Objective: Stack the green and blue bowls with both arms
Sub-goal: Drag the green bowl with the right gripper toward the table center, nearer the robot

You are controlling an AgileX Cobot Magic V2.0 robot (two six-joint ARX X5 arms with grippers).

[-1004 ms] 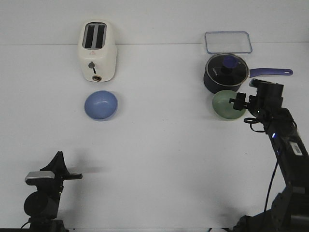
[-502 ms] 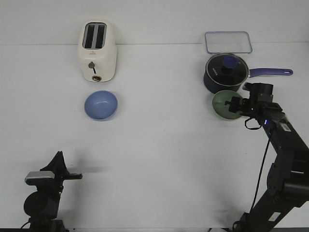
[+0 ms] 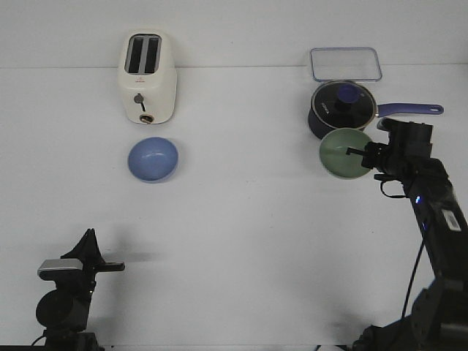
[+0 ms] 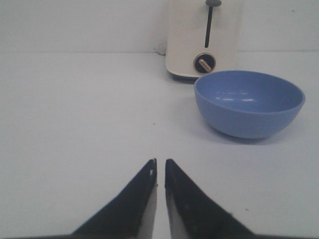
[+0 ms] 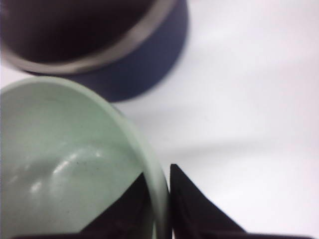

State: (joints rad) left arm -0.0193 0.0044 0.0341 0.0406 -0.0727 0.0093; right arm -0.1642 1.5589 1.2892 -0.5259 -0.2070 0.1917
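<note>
**Green bowl gripped, stacking not yet done**

We are pinching the green bowl by its rim in our right gripper, beside the saucepan. Our left gripper, nearly closed and empty, is facing the blue bowl ahead.

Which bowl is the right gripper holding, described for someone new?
Find the dark saucepan with its long handle at the table's far right. Just in front sits the green bowl, its rim pinched by the right gripper. It is pale sage; the other bowl is blue.
</note>
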